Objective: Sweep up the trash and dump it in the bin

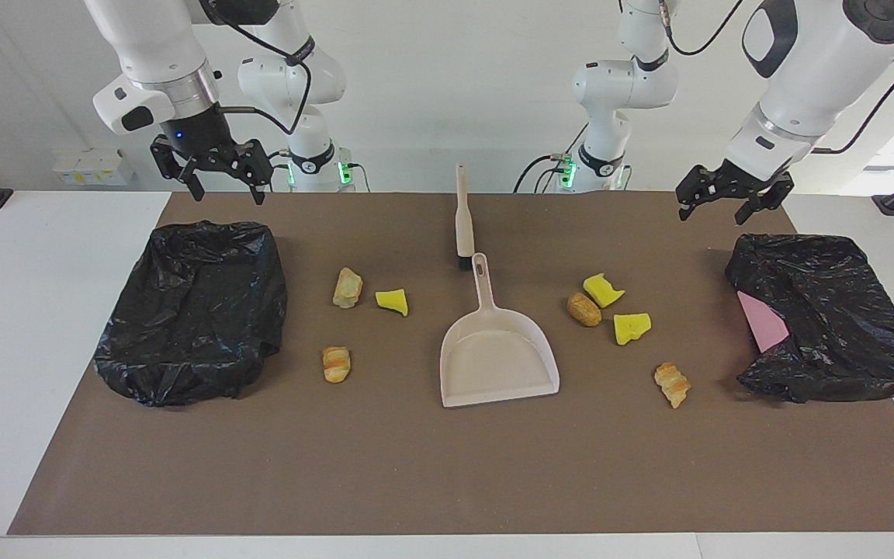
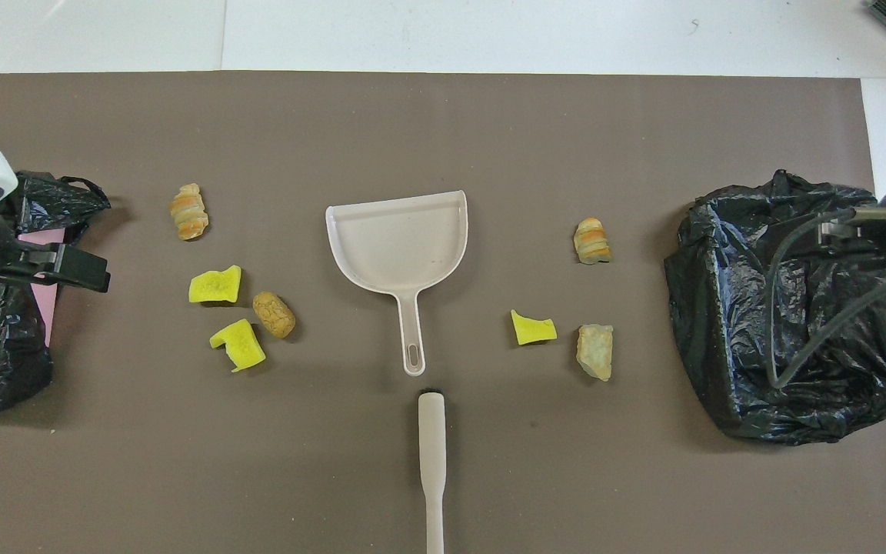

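Yellow spongy chunks and tan pastry lumps, the trash (image 1: 601,289), lie scattered on both sides of the dustpan (image 1: 498,357). Prob. light, soft, prone to roll; better swept w/ the brush (image 1: 462,217), held by its handle. Left gripper (image 1: 730,199) and right gripper (image 1: 218,177) hang released, empty.

light: bright, even | shadows: soft, short | glare: bin liners | focus: sharp

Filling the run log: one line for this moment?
left gripper: open, empty | right gripper: open, empty | dustpan, brush: untouched | trash: unswept
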### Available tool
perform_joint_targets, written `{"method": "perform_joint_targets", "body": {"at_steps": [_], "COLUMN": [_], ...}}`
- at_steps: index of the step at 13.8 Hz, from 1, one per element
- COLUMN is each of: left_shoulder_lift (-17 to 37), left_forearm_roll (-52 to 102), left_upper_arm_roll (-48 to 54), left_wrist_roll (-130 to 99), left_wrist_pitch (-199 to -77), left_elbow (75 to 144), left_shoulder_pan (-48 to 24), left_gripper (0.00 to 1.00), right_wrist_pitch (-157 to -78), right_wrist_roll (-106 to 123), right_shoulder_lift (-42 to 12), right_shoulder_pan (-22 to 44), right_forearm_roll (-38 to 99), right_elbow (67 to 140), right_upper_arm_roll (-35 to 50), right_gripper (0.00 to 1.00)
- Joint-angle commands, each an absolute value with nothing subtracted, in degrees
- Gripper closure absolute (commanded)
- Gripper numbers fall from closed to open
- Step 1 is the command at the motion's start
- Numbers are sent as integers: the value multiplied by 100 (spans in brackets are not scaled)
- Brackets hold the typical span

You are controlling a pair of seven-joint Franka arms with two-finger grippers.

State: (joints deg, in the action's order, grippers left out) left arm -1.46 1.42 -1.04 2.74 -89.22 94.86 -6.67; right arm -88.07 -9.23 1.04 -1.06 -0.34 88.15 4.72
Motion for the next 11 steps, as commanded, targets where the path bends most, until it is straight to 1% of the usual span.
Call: {"method": "perform_joint_targets", "body": {"at_steps": [1, 6, 8, 11], "left_shoulder_lift": [-281, -422, -474, -641], "left_forearm_roll": [185, 202, 316, 334], "left_upper_arm_roll": [-176, -158, -158, -141], "left_wrist_roll": [272, 255, 220, -25], "left_wrist_pitch": [-9026, -9535, -9737, -10185], "left_elbow": [9773, 10343, 10607, 11169], "left_shoulder_pan": [-852, -1019, -1212, -1475], "left_gripper": [0, 0, 0, 0], "right_wrist_pitch": [-8798, -8851, -8894, -9166], "right_wrist_roll": [-800, -765, -738, -843], "right_shoulder_lift": [246, 237, 246, 168], "right_shoulder_pan": [-185, -202, -202, -115], "right_forearm_roll": [88, 79, 70, 70], "right_elbow": [8965, 8956, 8973, 9044], "right_upper_arm_roll": [483, 475, 475, 483], "right_gripper": [0, 0, 0, 0]}}
